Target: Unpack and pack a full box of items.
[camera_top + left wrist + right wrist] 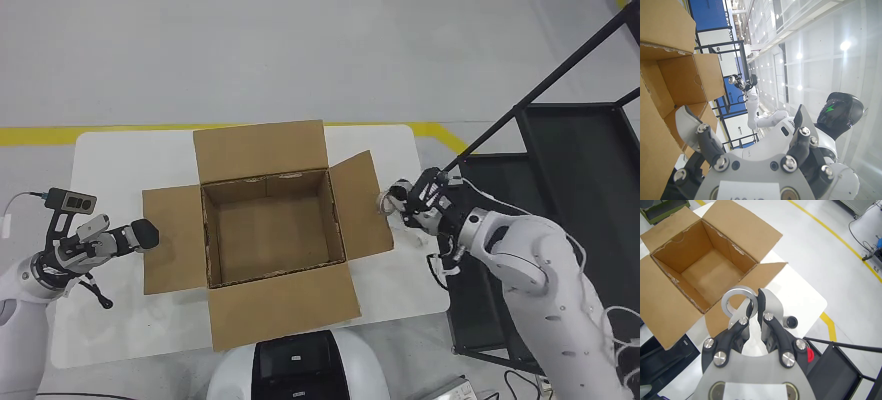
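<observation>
An open cardboard box (265,235) stands mid-table with all flaps folded out; its inside (702,273) holds nothing. My right gripper (754,303) is shut on a flat metal ring (738,294), held above the table just beside the box's right flap (362,205). From above, the ring (390,203) sits at the tip of the right gripper (402,207). My left gripper (743,117) hangs open with nothing between its fingers, beside the box's left flap (170,240); seen from above, the left gripper (140,236) is over the table's left part.
A small black-and-silver cylinder (790,321) lies on the white table (806,294) near its right edge. A black metal rack (570,190) stands right of the table. Bare table surface (120,170) shows left of the box.
</observation>
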Available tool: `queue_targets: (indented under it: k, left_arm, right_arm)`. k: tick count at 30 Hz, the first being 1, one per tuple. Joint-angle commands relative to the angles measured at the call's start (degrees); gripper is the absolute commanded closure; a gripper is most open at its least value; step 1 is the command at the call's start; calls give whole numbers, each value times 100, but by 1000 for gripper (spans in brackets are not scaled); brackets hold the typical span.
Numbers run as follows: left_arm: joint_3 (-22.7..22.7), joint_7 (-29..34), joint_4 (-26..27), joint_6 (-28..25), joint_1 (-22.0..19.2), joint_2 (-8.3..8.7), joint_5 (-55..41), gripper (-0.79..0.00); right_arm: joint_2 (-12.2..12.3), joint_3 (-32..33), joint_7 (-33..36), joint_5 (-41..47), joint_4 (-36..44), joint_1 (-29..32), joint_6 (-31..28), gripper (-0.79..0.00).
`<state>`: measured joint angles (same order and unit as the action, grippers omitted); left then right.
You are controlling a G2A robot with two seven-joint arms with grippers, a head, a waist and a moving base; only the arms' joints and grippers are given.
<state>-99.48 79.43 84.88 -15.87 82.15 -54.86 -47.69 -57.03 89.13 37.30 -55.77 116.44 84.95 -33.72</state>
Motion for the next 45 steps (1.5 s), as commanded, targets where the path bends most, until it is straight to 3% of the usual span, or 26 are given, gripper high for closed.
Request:
queue_targets:
  k: [1,7,15,26,34,37,39,41,42,43,45]
  left_arm:
    - [0,0,0,0,0,0,0,-785]
    - [0,0,0,0,0,0,0,-785]
    - [0,0,0,0,0,0,0,-785]
    - [0,0,0,0,0,0,0,-785]
    - [0,0,0,0,0,0,0,-785]
    - [0,0,0,0,0,0,0,-785]
    - [0,0,0,0,0,0,0,-785]
    - [0,0,0,0,0,0,0,-785]
    - [0,0,0,0,0,0,0,-785]
    - [0,0,0,0,0,0,0,-785]
    - [0,0,0,0,0,0,0,-785]
  right_arm:
    - [-55,-737,196,-205,-220,-622,222,0]
    - [-289,-2376,589,-579,-792,-1863,650,0]
    - [-712,-4073,950,-803,-1944,-2988,1081,0]
    - [-1324,-5324,1159,-705,-3621,-4010,1456,0]
    - [-1750,-5934,1215,-843,-4362,-4470,1587,-12]
    - [-1892,-6083,1184,-839,-4634,-4567,1603,-154]
    - [-1973,-6146,1136,-829,-4775,-4614,1617,-336]
    - [-2036,-6168,1075,-743,-4890,-4625,1588,-376]
    - [-2058,-6150,1020,-661,-4939,-4623,1553,-474]
    - [-2069,-6120,966,-598,-4978,-4625,1511,-785]
    - [-2060,-6005,820,-434,-4977,-4605,1348,-785]
